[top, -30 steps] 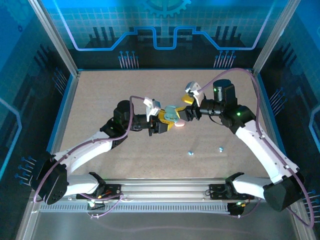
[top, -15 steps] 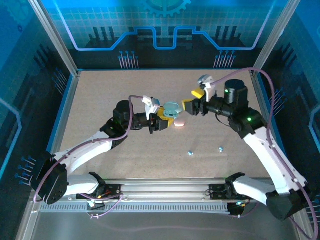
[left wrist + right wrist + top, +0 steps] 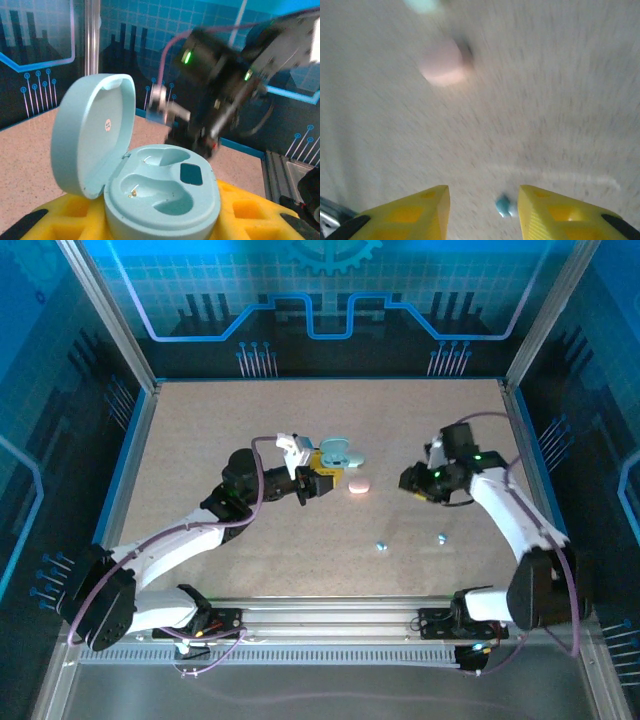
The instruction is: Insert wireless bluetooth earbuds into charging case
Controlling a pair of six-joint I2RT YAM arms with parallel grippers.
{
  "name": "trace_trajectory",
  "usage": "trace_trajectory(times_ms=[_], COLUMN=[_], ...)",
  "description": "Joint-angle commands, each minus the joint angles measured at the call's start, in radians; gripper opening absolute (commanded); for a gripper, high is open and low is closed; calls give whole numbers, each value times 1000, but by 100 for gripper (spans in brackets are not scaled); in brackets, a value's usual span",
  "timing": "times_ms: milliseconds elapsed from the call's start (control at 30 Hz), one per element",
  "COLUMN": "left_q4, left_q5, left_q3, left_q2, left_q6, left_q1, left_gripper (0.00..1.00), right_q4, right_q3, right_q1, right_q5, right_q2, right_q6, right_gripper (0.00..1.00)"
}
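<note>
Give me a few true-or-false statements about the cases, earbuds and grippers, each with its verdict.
1. The left gripper holds the pale blue case with its lid open. True.
2. An earbud sits in one of that case's wells. False: both wells are empty.
3. The right gripper holds an earbud. False: its jaws stand apart with nothing between them.
4. The pink case lies on the table, apart from both grippers. True.
5. Two earbuds lie loose on the table. True.
</note>
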Motion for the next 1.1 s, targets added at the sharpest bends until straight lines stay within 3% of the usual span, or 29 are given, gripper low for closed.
trace_trajectory(times_ms=[0,200,333,1067], left_q4=[61,53,43,30], left_q5=[-19,-29,-39,-38], left_q3=[-16,-24,-30,-25], left_q2=[-38,-58,-73,-71], left_q6=[9,13,17,17], left_q1=[-4,-2,-3,-2], left_gripper=[37,37,37,37], right_q4=[-98,-135,-161,-168], right_q3=[2,61,92,113], right_q1=[127,308,369,442], right_q5=[21,193,263,277], right_q2=[65,239,312,414], right_q6=[-29,-76,-77,-95], right_gripper=[42,39,35,28])
